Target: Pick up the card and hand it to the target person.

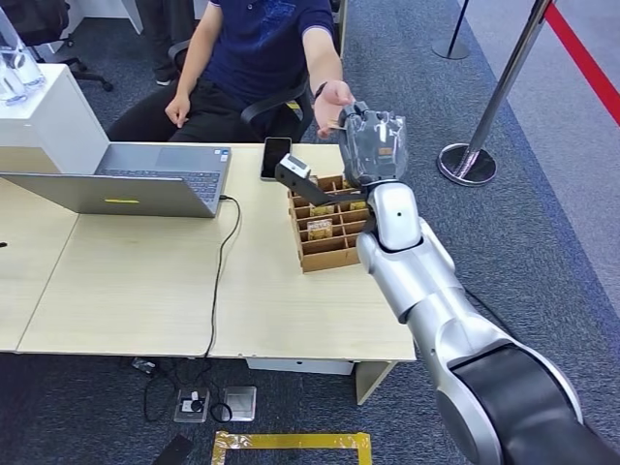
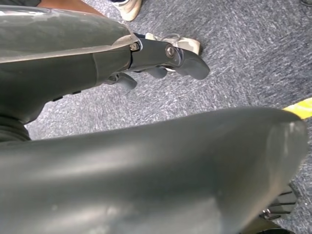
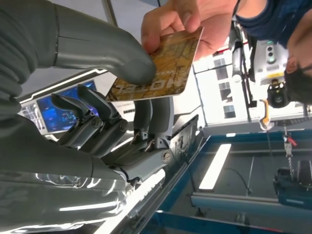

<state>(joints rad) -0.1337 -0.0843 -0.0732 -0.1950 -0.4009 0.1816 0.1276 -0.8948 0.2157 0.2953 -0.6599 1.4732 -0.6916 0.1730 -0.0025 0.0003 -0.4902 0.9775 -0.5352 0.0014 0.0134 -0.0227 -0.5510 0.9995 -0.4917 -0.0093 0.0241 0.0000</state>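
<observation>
**Card at the handover, not yet let go**

In the head view, the right hand (image 1: 373, 143) is reaching over the pale wooden bench (image 1: 146, 281) toward the seated person's hand (image 1: 332, 102) in the upper middle of the frame, beyond the brown cardboard divider box (image 1: 329, 228).

In the left wrist view, the left hand (image 2: 162, 58) is hanging over grey carpet, holding nothing, fingers loosely apart.

In the right wrist view, the thick grey thumb (image 3: 121, 61) is pressing on the gold patterned hotel card (image 3: 165, 66) at upper centre while the person's fingers (image 3: 165, 24) are pinching its far edge. Pickup looks done; release is left.

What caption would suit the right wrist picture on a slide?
Handover: the robot's right hand pinches a card while a person's hand grips its far end.
</observation>
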